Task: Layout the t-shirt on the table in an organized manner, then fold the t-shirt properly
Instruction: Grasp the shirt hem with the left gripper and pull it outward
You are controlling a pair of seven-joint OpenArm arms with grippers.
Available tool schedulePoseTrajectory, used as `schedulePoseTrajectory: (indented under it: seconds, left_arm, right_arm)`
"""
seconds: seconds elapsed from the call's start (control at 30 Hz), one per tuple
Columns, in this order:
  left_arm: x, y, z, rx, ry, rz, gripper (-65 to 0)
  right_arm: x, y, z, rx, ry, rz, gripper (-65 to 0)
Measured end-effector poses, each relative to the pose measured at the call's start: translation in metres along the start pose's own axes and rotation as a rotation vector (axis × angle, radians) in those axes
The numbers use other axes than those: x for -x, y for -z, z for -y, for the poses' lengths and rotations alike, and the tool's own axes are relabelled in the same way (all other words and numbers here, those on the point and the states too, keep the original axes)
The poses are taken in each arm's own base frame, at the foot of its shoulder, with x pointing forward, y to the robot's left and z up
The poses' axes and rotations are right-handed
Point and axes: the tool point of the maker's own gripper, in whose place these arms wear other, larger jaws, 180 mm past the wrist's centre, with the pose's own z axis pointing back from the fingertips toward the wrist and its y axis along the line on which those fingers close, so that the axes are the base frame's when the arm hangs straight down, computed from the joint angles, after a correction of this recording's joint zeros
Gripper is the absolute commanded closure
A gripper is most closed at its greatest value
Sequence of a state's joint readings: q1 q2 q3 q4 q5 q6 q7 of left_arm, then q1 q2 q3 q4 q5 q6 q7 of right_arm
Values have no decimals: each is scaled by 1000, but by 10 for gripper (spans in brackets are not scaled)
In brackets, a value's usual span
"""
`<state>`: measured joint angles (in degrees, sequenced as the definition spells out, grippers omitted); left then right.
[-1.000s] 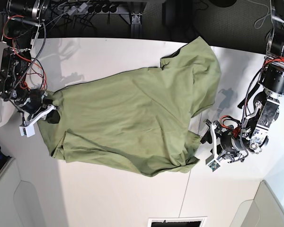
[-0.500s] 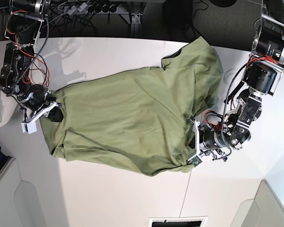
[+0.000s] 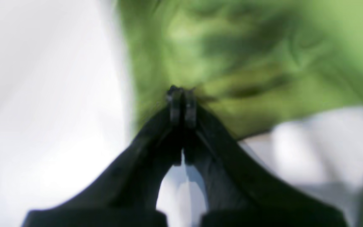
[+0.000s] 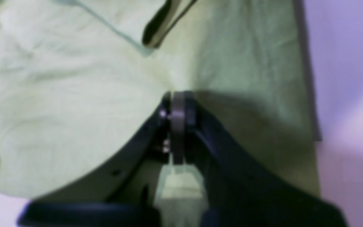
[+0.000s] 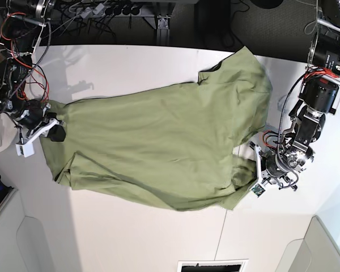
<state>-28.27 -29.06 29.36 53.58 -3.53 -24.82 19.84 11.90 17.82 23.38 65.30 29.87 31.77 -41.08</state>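
An olive-green t-shirt (image 5: 158,144) lies rumpled across the white table (image 5: 130,238), pinched at opposite edges by the right gripper (image 4: 177,94) and left gripper (image 3: 181,91), both clamped onto cloth. Light, limp and prone to bunching, the cotton looks best gripped at its hems and corners.

t-shirt (image 5: 158,147): matt olive cloth, creased | table (image 5: 130,238): smooth white, seemingly matt

Olive-green t-shirt (image 5: 158,141) lies spread but wrinkled across the white counter (image 5: 130,232), one sleeve bunched toward the far edge, hem rumpled at the near right, thin dark seam line running under it.
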Motion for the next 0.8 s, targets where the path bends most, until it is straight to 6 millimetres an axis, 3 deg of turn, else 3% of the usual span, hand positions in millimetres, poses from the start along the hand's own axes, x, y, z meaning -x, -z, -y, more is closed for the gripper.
schedulePoseTrajectory:
  seconds: [0.17,0.3,0.4,0.6,0.8]
  left_arm:
    - [1,-2,-10,-33,63,14,0]
    - [4,-6,-25,-59,100,-4,0]
    - [-14,-11,-40,-52,117,19,0]
    - [-74,-26,-75,-75,47,152,0]
    - [-77,-34,-86,-32,-101,82,0]
  right_arm:
    - [2,-14,18,24,22,1,0]
    - [5,-16,20,23,33,5,0]
    - [4,-16,16,-3,58,17,0]
    - [6,-16,12,-19,72,9,0]
    - [3,-15,7,-45,92,20,0]
